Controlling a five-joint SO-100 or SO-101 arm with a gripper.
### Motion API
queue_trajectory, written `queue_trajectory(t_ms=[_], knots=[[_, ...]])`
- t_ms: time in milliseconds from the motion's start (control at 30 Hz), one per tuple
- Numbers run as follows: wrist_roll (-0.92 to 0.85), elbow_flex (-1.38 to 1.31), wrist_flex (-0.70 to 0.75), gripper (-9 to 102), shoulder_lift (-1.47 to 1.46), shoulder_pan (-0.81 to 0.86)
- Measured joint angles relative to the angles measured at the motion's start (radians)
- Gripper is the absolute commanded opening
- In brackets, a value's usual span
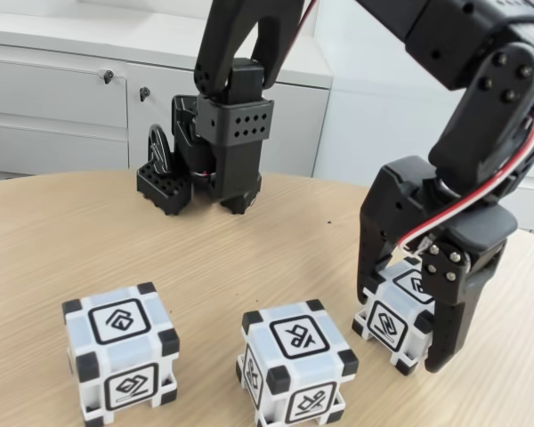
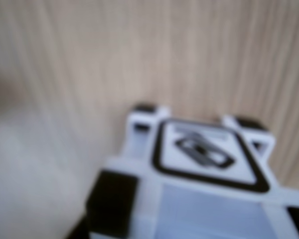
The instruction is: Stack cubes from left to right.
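Three white cubes with black corners sit in a row on the wooden table in the fixed view: a left cube (image 1: 120, 360), a middle cube (image 1: 295, 369) and a right cube (image 1: 399, 313), which lies a little farther back. My black gripper (image 1: 403, 334) comes down from the upper right and straddles the right cube, one finger against its left side and the other finger (image 1: 449, 325) against its right side. That cube rests on the table. The wrist view shows a cube (image 2: 204, 169) close up and blurred at the bottom of the picture.
The arm's black base (image 1: 222, 142) stands at the back of the round table (image 1: 89, 240), with a small black perforated block (image 1: 165, 185) beside it. Grey cabinets (image 1: 62, 98) stand behind. Gaps of bare wood separate the cubes.
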Motion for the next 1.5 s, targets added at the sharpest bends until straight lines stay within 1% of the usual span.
queue_trajectory(t_ms=[500, 1000, 1233, 1333, 1500], knots=[[0.008, 0.002, -0.003, 24, 0.017, -0.003], [0.003, 0.012, -0.012, 24, 0.276, 0.002], [0.005, 0.020, -0.012, 24, 0.448, 0.003], [0.005, 0.029, 0.002, 24, 0.512, 0.037], [-0.020, 0.031, 0.072, 24, 0.568, 0.140]])
